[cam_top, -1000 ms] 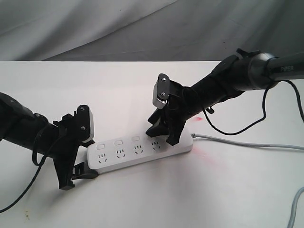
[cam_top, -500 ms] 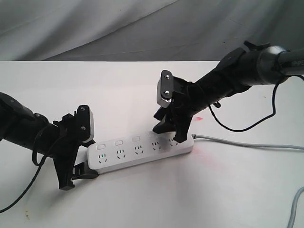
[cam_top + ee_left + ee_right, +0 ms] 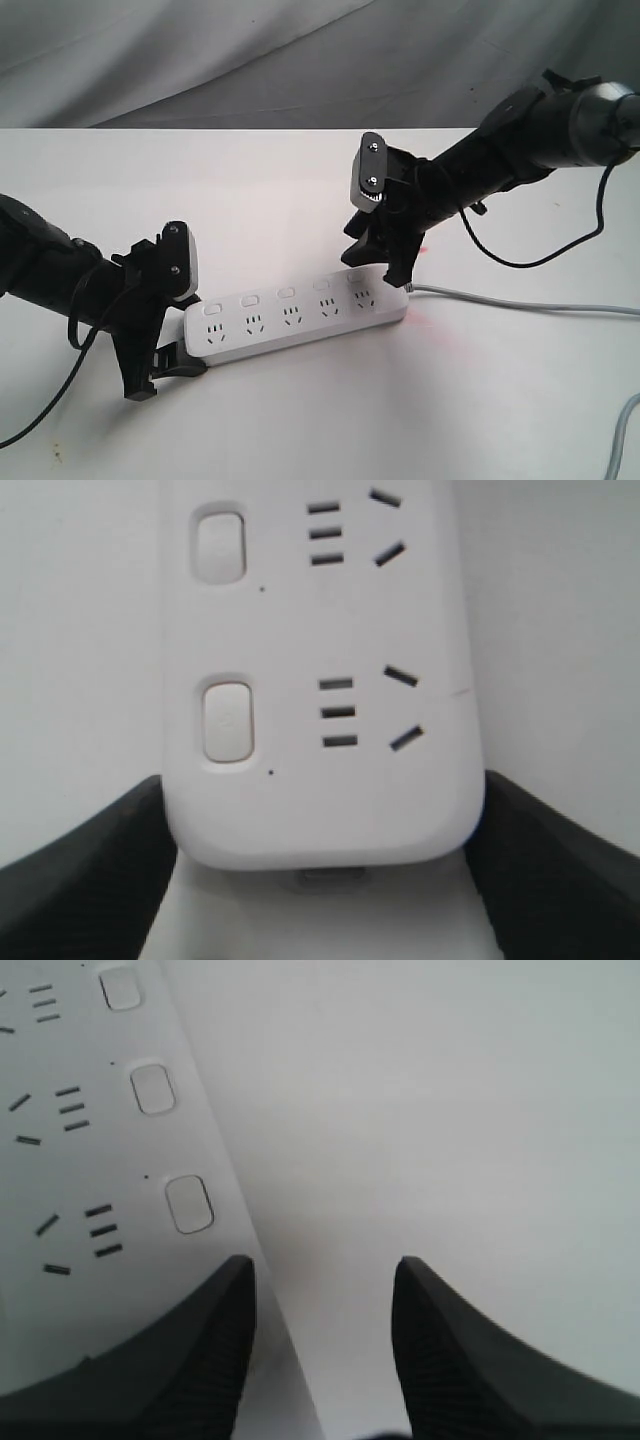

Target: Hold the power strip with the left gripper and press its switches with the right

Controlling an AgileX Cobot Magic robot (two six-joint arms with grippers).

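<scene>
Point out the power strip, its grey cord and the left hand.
power strip (image 3: 296, 322), exterior view, white top face by the middle sockets.
grey cord (image 3: 520, 303), exterior view, midway along its visible run.
left hand (image 3: 165, 377), exterior view, midway between its fingertips.

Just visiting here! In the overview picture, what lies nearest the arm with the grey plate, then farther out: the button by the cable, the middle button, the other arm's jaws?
From the right gripper:
1. cord-end switch, just beside its jaws, at the right end of the power strip.
2. middle switch, halfway along the strip.
3. left gripper, clamping the strip's far left end.
</scene>
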